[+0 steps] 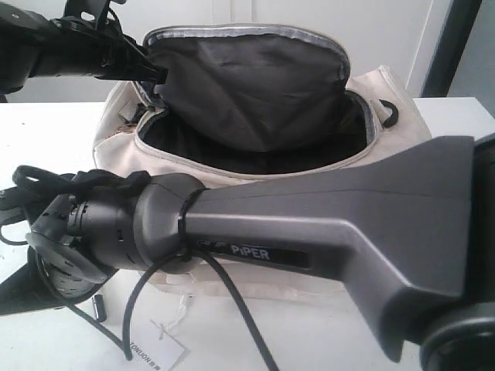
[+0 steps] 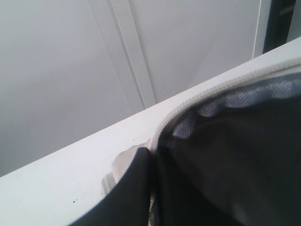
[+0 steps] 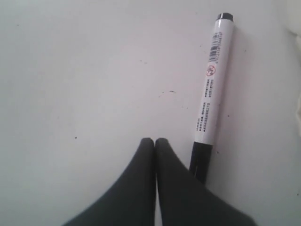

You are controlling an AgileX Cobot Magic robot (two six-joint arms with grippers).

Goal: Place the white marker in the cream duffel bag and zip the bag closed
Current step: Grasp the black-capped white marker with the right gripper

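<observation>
- Exterior view, far left: the left gripper (image 1: 158,75) comes in from the upper left corner. It meets the left edge of the raised flap of the cream duffel bag (image 1: 414,127).
- Left wrist view: one dark finger (image 2: 134,188) lies against the flap just beside its zipper edge. I cannot separate the other finger from the dark lining, so I cannot tell if this pincer is closed on the flap or at most touches it.
- Lower left in the exterior view: the wrist end of the right arm (image 1: 309,232) is low over the white table (image 1: 46,139), in front of the bag. Its fingers are visible there.
- Right wrist view: the right gripper (image 3: 154,141) has both fingers pressed together, with the tips meeting and nothing between them.
- The white marker (image 3: 212,80) lies flat on the table just beside this gripper, outside the bag. Its dark cap end goes partly behind one finger, and I cannot tell if they touch.
- A paper tag (image 1: 155,352) lies on the table in front of the bag, near a black cable (image 1: 232,309).
- Centre: the bag is open, the flap stands up and its grey lining (image 1: 247,77) faces the camera.
- Right: a black D-ring (image 1: 390,116) sits at the right end of the bag. The grey body of the right arm crosses in front of the bag.
</observation>
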